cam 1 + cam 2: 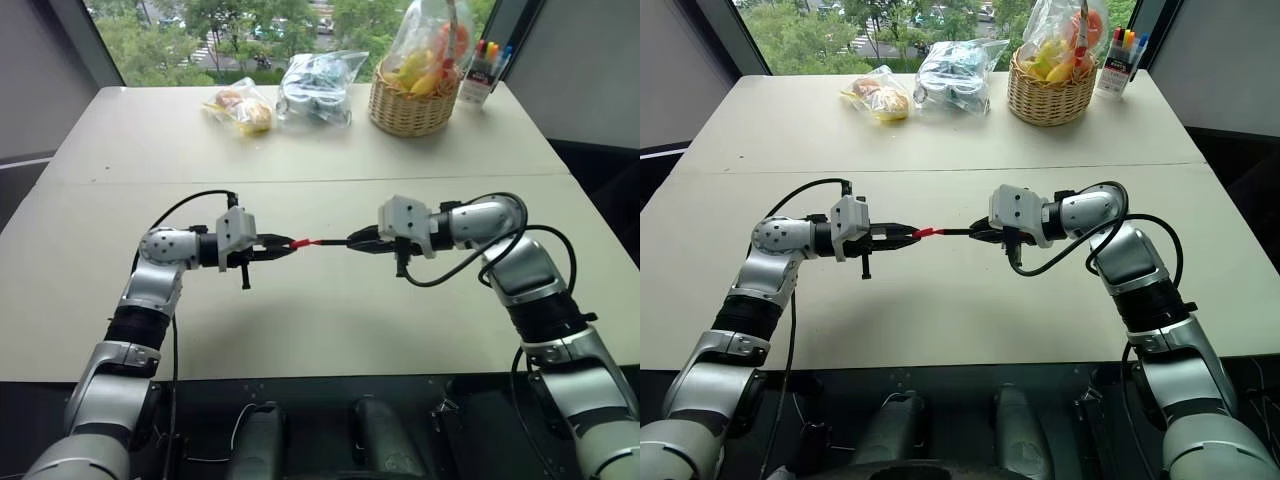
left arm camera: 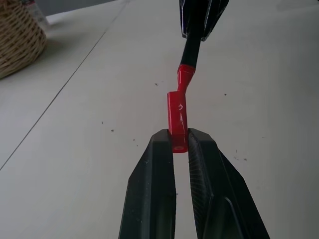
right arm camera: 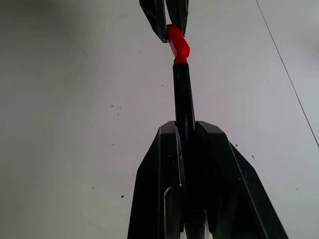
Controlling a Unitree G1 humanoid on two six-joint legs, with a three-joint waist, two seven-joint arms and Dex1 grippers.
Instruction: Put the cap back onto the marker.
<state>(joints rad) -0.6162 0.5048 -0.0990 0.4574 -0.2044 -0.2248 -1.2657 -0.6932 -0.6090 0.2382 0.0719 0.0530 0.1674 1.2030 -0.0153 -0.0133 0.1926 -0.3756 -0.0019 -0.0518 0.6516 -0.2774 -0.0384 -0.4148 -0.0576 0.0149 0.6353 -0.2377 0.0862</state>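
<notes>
Both arms meet above the middle of the table. My left gripper point(image 1: 287, 246) is shut on the small red cap point(image 2: 177, 117), which sticks out past its fingers point(image 2: 154, 169). My right gripper point(image 1: 355, 240) is shut on the dark marker point(image 3: 182, 94), pointing it toward the left gripper. The marker's red tip point(image 2: 186, 77) touches the cap's open end at a slight angle, so the two look a little misaligned. In the head views the cap point(image 1: 301, 243) and marker point(image 1: 332, 241) form one nearly straight line between the grippers.
At the table's far edge stand a wicker basket point(image 1: 410, 105) with wrapped fruit, a clear cup of coloured markers point(image 1: 485, 65), a plastic bag of dark items point(image 1: 315, 90) and a bag of buns point(image 1: 240, 108). A seam point(image 1: 300, 180) runs across the table.
</notes>
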